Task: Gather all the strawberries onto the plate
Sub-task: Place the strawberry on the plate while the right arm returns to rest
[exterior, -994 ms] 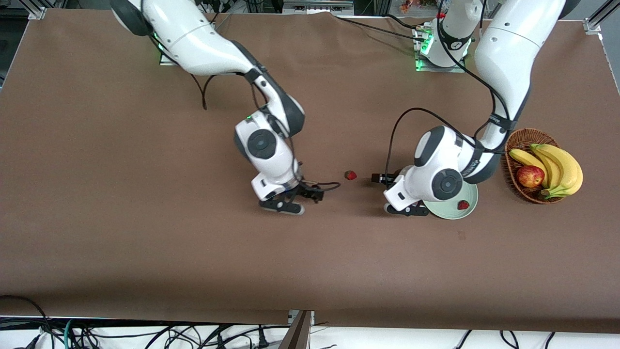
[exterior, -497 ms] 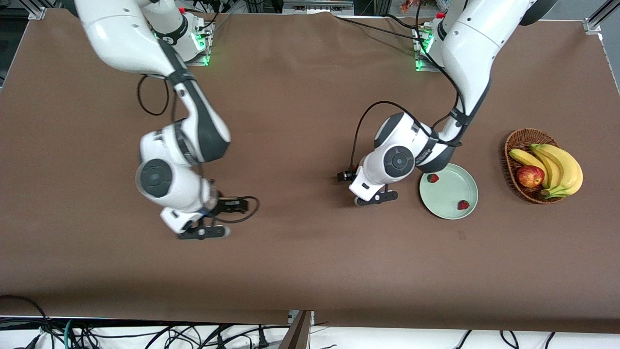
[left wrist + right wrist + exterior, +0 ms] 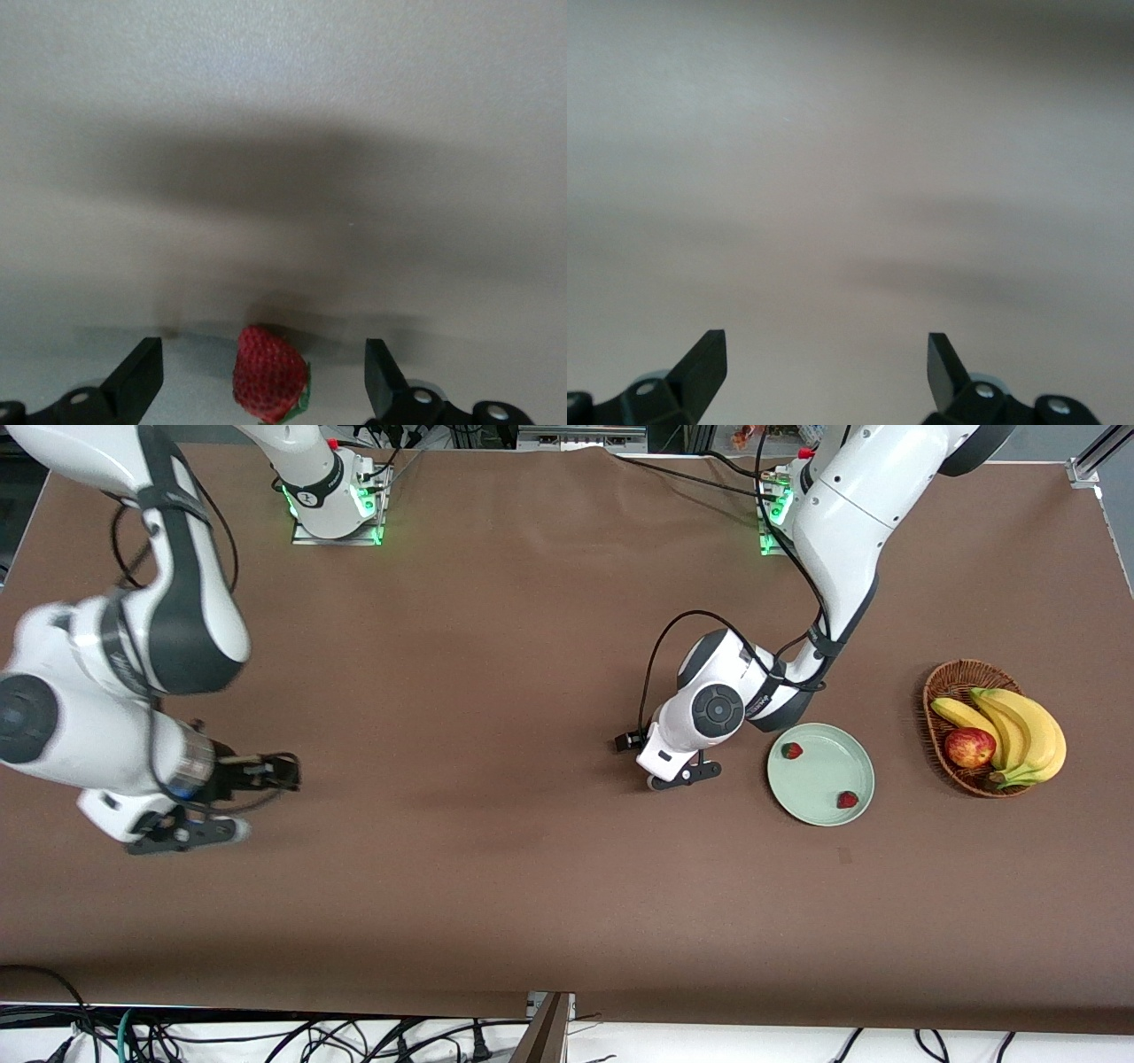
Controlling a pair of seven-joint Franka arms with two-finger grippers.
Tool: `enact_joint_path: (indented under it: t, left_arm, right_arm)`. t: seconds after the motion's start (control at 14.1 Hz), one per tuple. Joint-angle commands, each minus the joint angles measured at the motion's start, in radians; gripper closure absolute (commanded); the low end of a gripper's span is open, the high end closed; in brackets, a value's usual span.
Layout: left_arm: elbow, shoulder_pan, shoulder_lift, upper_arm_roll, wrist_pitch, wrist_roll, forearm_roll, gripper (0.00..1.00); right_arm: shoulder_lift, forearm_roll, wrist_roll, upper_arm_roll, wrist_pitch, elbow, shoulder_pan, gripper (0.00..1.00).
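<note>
The pale green plate (image 3: 824, 815) lies toward the left arm's end of the table. Two strawberries (image 3: 791, 750) (image 3: 848, 800) rest in it. A third strawberry (image 3: 270, 376) lies on the table between the fingers of my left gripper (image 3: 261, 367), which stand wide open and clear of it. In the front view the left gripper (image 3: 682, 775) is low beside the plate and its hand hides that berry. My right gripper (image 3: 182, 834) hangs open over bare table at the right arm's end, and the right wrist view shows the right gripper (image 3: 827, 363) holding nothing.
A brown wicker basket (image 3: 952, 682) with bananas (image 3: 1019, 726) and a red-yellow apple (image 3: 969, 747) stands next to the plate, at the left arm's end. Brown cloth covers the table.
The right arm has swung away from the middle toward its own end of the table. The left gripper has moved off the plate to the strawberry lying beside it.
</note>
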Motion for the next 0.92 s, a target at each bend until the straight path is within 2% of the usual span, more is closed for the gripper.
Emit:
enact_joint_path:
  t: [0.0, 0.07, 0.14, 0.21, 0.35, 0.5, 0.71, 0.85]
  left_arm:
    - [-0.021, -0.013, -0.02, 0.004, 0.013, -0.018, 0.017, 0.36]
    - [-0.021, -0.013, -0.02, 0.004, 0.013, -0.018, 0.017, 0.59]
    - [-0.021, -0.012, -0.02, 0.004, 0.013, -0.018, 0.017, 0.74]
    - [-0.021, -0.012, -0.022, 0.004, 0.013, -0.018, 0.017, 0.83]
    - [-0.021, -0.01, -0.037, 0.003, 0.007, -0.017, 0.017, 0.91]
    - [-0.021, -0.003, -0.056, 0.003, -0.001, -0.015, 0.017, 0.98]
    - [-0.005, 0.048, -0.106, 0.006, -0.098, 0.017, 0.02, 0.97]
    - [-0.001, 0.112, -0.148, 0.003, -0.166, 0.136, 0.033, 0.95]
  right_arm:
    - [-0.156, -0.015, -0.025, 0.008, -0.062, -0.118, -0.042, 0.0]
    - [-0.205, -0.01, -0.016, 0.008, -0.088, -0.152, -0.051, 0.0]
    - [-0.253, -0.01, -0.015, 0.008, -0.096, -0.185, -0.059, 0.0]
    - [-0.3, -0.012, -0.015, 0.008, -0.096, -0.224, -0.059, 0.0]
    - [-0.374, -0.018, -0.015, 0.008, -0.102, -0.305, -0.057, 0.0]
    - [-0.425, -0.041, -0.019, 0.008, -0.165, -0.318, -0.059, 0.0]
    - [-0.482, -0.056, -0.026, 0.006, -0.182, -0.324, -0.059, 0.0]
    - [-0.482, -0.053, -0.04, -0.026, -0.199, -0.325, -0.06, 0.0]
